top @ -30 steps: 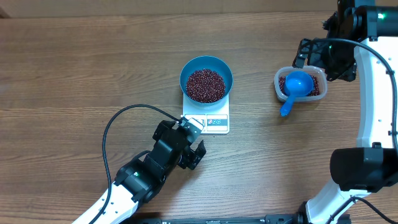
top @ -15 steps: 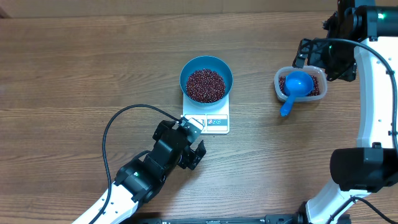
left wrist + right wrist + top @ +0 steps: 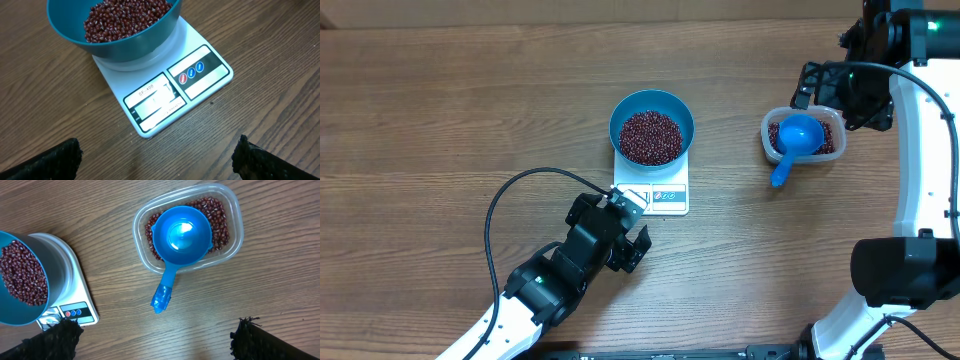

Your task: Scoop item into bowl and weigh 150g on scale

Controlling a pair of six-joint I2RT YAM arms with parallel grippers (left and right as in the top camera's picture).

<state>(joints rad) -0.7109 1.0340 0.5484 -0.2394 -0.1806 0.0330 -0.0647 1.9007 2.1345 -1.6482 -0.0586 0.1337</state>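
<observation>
The teal bowl [image 3: 617,118] stands on the white scale [image 3: 666,199] and holds a heap of dark red-brown beans [image 3: 651,137]. In the left wrist view the bowl [image 3: 125,46] with its beans [image 3: 125,17] fills the top, and the scale [image 3: 200,86] shows its display and buttons. My left gripper [image 3: 637,226] hovers just in front of the scale, open and holding nothing [image 3: 160,161]. My right gripper [image 3: 817,92] is open above the far side of the clear tub [image 3: 766,128], also holding nothing [image 3: 157,341]. The right wrist view catches the bowl [image 3: 56,280] and scale [image 3: 80,312] at left.
The clear tub [image 3: 236,210] holds more beans [image 3: 220,222] and the blue scoop [image 3: 182,232], whose handle sticks out over the rim toward the table's front. The scoop [image 3: 798,138] lies apart from both grippers. A black cable [image 3: 510,195] loops left of the left arm.
</observation>
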